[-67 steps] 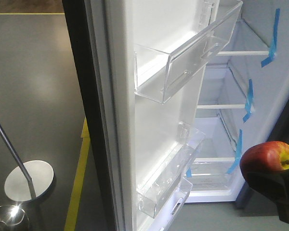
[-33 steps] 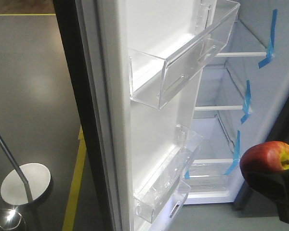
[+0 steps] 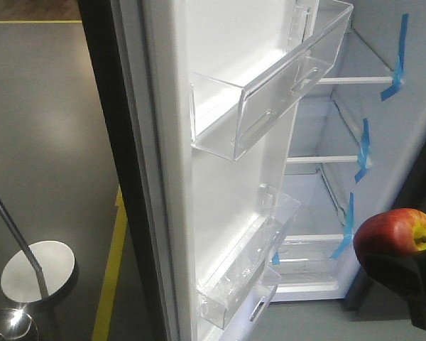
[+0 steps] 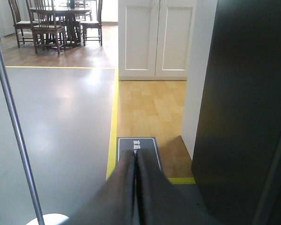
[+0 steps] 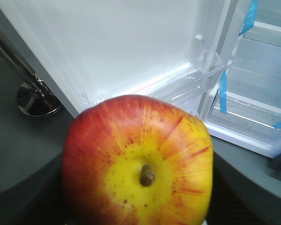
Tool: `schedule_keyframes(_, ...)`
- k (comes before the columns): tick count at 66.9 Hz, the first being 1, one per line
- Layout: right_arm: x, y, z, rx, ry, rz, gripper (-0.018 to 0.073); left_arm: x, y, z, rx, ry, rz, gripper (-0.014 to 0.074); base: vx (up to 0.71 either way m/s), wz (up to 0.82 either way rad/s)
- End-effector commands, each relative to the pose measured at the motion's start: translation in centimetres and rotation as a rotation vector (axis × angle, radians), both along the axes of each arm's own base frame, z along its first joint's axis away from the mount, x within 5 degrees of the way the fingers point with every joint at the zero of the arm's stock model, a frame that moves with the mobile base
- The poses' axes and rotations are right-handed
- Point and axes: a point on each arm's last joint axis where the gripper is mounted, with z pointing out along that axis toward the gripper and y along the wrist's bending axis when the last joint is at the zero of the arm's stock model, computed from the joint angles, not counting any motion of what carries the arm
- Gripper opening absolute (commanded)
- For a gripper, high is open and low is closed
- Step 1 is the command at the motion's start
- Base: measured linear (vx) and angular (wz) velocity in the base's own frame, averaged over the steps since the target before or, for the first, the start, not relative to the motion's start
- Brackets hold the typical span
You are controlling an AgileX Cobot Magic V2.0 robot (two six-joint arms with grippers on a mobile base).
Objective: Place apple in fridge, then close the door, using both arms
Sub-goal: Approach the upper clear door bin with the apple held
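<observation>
Low at the right edge of the front view, clamped in the black right gripper (image 3: 403, 275): the apple (image 3: 397, 233), red with its yellow stem patch turned outward, outside the fridge (image 3: 415, 149) and in front of its lowest part. Not yet on any shelf. From the right wrist view, the same apple (image 5: 138, 164) filling most of the picture, brown stem at the centre of the yellow patch, dark gripper parts to either side of it. Behind it, the white inner side of the door (image 3: 227, 192), swung wide open, with a clear upper bin (image 3: 270, 106) and a clear lower bin (image 3: 245, 277) fixed to it, neither showing anything inside. Further right, the white fridge interior with glass shelves (image 3: 355, 79), blue tape strips (image 3: 397, 60) on the right wall at the shelf ends, and a clear drawer (image 3: 305, 257) at the bottom. In the left wrist view, the left gripper (image 4: 135, 187) with fingers pressed together, gripping nothing, over a grey floor edged by a yellow floor line (image 4: 113, 117) and near a small dark mat (image 4: 138, 145) with white lettering. To its right, a tall dark panel (image 4: 243, 108), whether door or fridge body impossible to tell. To its left, a thin metal pole (image 4: 11, 117); in the front view, a round metal base (image 3: 39, 268) on the floor left of the door. Far back, white cabinet doors (image 4: 157, 37) and a dining table with chairs (image 4: 56, 18) on wood flooring.
</observation>
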Motion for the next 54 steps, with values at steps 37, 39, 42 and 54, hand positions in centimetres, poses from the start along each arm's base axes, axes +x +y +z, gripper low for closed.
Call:
schedule_keyframes(37,0.25,0.12,1.29,0.046,-0.083,-0.011,0.0175,0.11,-0.02,0.05,-0.013,-0.055,-0.003,-0.0006,0.00,0.00)
schedule_keyframes(39,0.28,0.15,1.34,0.052,-0.087,-0.012,0.0175,0.11,-0.02,0.05,-0.013,-0.055,-0.003,-0.0006,0.00,0.00)
schedule_keyframes(42,0.34,0.19,1.45,0.062,-0.097,-0.014,0.0175,0.11,-0.02,0.05,-0.013,-0.055,-0.003,-0.0006,0.00,0.00)
schedule_keyframes(54,0.35,0.07,1.38,0.025,-0.110,0.001,0.0175,0.11,-0.02,0.05,-0.013,-0.055,-0.003,-0.0006,0.00,0.00)
